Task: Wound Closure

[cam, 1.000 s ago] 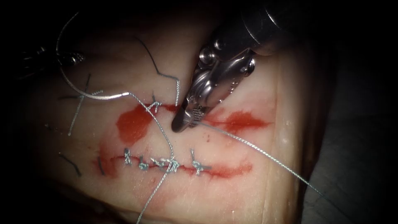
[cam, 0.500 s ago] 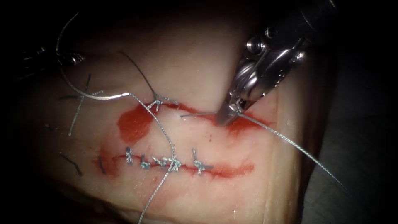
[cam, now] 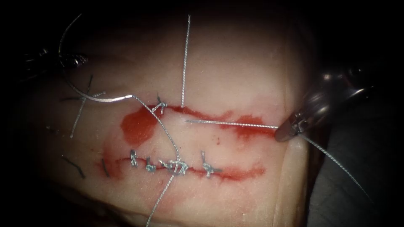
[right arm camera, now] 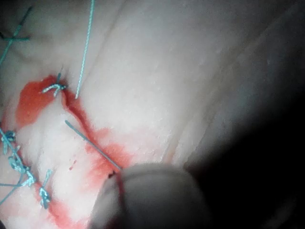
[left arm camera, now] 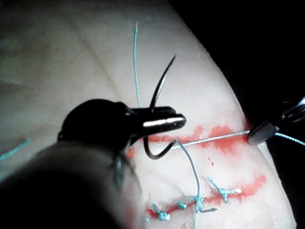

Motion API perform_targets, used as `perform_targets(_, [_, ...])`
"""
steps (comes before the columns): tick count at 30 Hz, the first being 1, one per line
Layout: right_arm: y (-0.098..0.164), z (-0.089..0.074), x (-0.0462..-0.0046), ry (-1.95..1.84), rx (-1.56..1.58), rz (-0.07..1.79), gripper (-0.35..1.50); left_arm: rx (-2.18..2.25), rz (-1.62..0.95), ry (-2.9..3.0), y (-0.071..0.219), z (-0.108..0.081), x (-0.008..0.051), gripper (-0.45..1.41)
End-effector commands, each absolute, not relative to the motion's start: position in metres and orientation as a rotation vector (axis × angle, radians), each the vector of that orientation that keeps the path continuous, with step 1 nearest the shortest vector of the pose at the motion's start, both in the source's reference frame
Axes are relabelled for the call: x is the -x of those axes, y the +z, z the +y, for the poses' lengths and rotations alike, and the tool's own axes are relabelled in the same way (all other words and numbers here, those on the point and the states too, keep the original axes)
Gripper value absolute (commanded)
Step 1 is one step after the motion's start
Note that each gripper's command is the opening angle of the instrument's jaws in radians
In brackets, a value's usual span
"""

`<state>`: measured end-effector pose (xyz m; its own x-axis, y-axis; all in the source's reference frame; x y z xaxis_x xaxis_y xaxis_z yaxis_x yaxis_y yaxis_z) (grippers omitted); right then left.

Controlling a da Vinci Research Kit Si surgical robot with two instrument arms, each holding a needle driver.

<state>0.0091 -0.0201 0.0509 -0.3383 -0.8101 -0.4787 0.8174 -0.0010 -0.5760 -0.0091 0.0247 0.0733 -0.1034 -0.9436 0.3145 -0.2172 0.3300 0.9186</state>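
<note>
The right tool [cam: 290, 132] has drawn back to the tissue's [cam: 235, 63] right edge, its jaws clamped on the thread [cam: 231, 124], which a second ago it gripped close to the upper cut [cam: 198, 112] near the middle of the tissue. The strand now runs taut from the lower lip of that cut across the red fluid [cam: 134, 126] to the jaws, and its free length trails off past the tissue's edge. A second strand [cam: 184, 63] stands straight up from the cut toward the tissue's far edge. At the tissue's far left corner, the left tool [left arm camera: 162, 121] holds the curved needle [left arm camera: 159, 90] with jaws closed on it about mid-curve, the point free in the air and the needle clear of the tissue. Thread from the needle's tail crosses the lower cut [cam: 227, 172], where five knotted stitches [cam: 174, 166] sit. Cut ends of thread [cam: 80, 113] lie scattered along the tissue's left edge.
</note>
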Motion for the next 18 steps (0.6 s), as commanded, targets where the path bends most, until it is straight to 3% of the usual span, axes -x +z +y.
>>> perform_targets(1, [0.0513, -0.0204, -0.0098, -1.641, 0.002, 0.973, -0.35, -1.087, -1.567, -0.883, 0.0738, 0.0250, 0.0095, -0.45])
perform_targets(12, [0.0500, -0.0211, -0.0083, -1.601, 0.066, 0.976, -0.35, -0.997, -1.445, -1.014, 0.0764, 0.0251, 0.0087, -0.45])
perform_targets(14, [0.0493, -0.0207, -0.0085, -1.612, 0.209, 0.944, -0.35, -0.932, -1.391, -1.049, 0.0771, 0.0252, 0.0082, -0.45])
perform_targets(15, [0.0482, -0.0199, -0.0084, -1.560, 0.364, 0.877, 0.31, -0.837, -1.271, -1.071, 0.0779, 0.0254, 0.0076, -0.45])
perform_targets(16, [0.0476, -0.0195, -0.0084, -1.565, 0.434, 0.824, 0.64, -0.809, -1.230, -1.076, 0.0783, 0.0254, 0.0073, -0.45])
perform_targets(18, [0.0461, -0.0185, -0.0084, -1.567, 0.579, 0.676, 1.03, -0.852, -1.152, -1.200, 0.0792, 0.0256, 0.0067, -0.45])
